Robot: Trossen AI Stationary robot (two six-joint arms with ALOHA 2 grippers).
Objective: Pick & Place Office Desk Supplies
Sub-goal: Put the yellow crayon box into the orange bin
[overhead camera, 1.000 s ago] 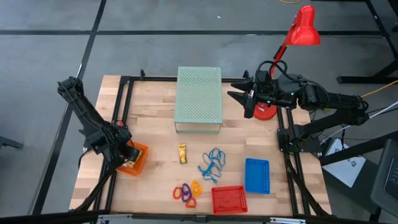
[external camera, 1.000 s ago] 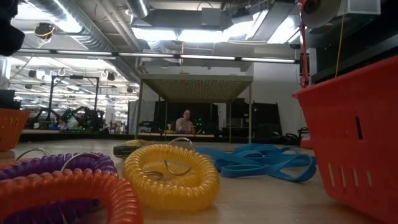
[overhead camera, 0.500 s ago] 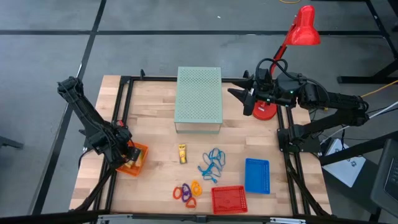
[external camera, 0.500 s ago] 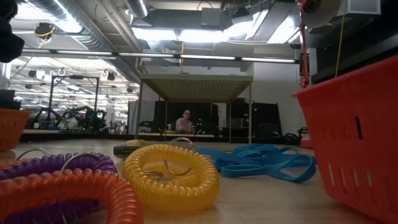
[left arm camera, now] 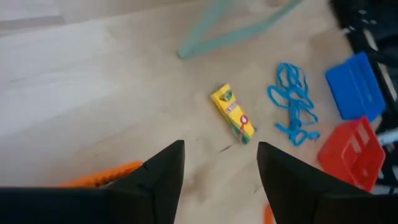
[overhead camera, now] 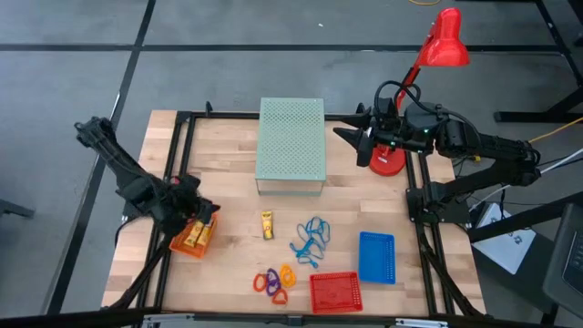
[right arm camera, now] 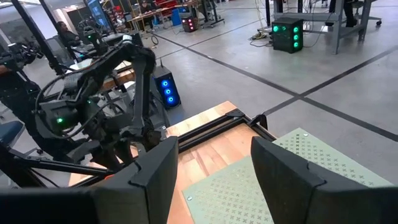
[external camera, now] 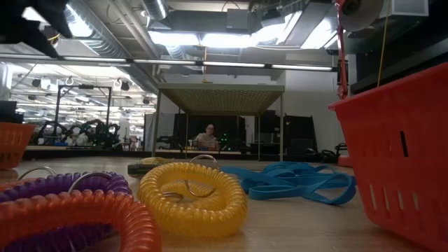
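My left gripper (overhead camera: 202, 212) (left arm camera: 221, 149) hovers open just above the orange basket (overhead camera: 191, 237), which holds yellow pieces (overhead camera: 194, 235). One yellow stubby box (overhead camera: 267, 224) (left arm camera: 233, 114) lies flat on the table. Right of it lies the tangle of blue loops (overhead camera: 311, 239) (left arm camera: 293, 102). The orange, purple and yellow ring clips (overhead camera: 273, 281) (external camera: 192, 196) lie near the front edge. My right gripper (overhead camera: 351, 137) (right arm camera: 214, 146) waits open in the air at the far right, beside the green box.
A pale green perforated box (overhead camera: 291, 146) stands at the far middle. The red desk lamp (overhead camera: 444, 46) has its base (overhead camera: 387, 162) at the far right. A red basket (overhead camera: 335, 292) and a blue basket (overhead camera: 376, 257) stand at the front right.
My left gripper has risen out of the orange basket and drawn a little toward the table's right. It has let go, and yellow pieces now lie uncovered in the basket.
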